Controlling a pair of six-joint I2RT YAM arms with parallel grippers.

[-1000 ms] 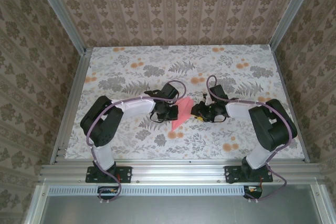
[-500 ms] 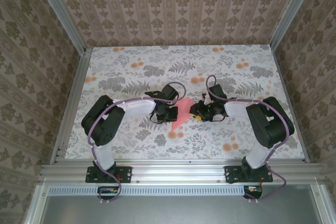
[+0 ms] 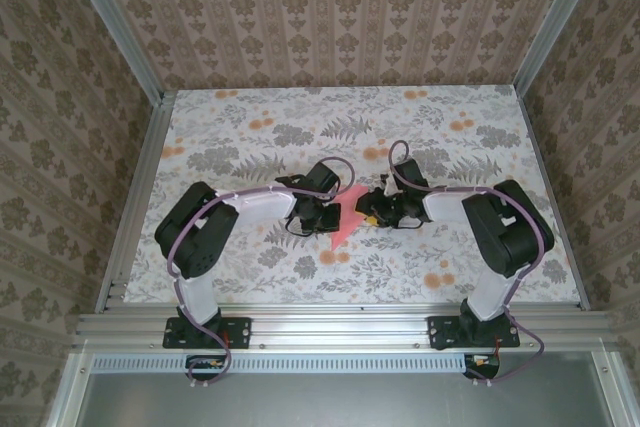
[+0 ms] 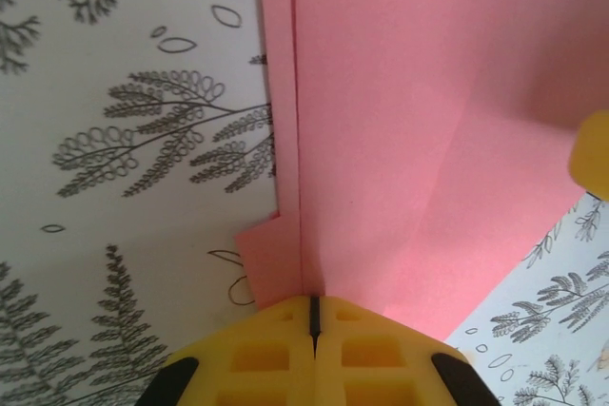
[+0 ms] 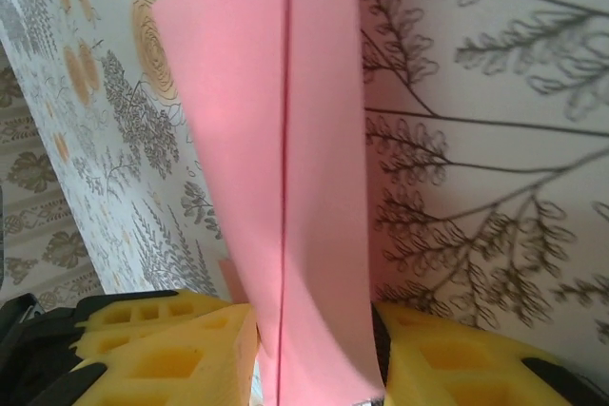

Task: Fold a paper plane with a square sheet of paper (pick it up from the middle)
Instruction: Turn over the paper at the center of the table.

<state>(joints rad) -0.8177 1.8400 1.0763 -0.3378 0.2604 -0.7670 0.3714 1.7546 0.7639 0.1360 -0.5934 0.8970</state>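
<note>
One creased paper sheet points nearward, slightly leftward.

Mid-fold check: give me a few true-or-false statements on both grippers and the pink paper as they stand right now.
1. The left gripper is shut on the sheet of paper. True.
2. The right gripper has its fingers pressed together. False: they stand apart, with the paper between them.
3. The paper lies as a flat, unfolded square. False: it shows a crease and overlapping layers.
4. Both grippers meet at the paper near the middle of the table. True.
</note>
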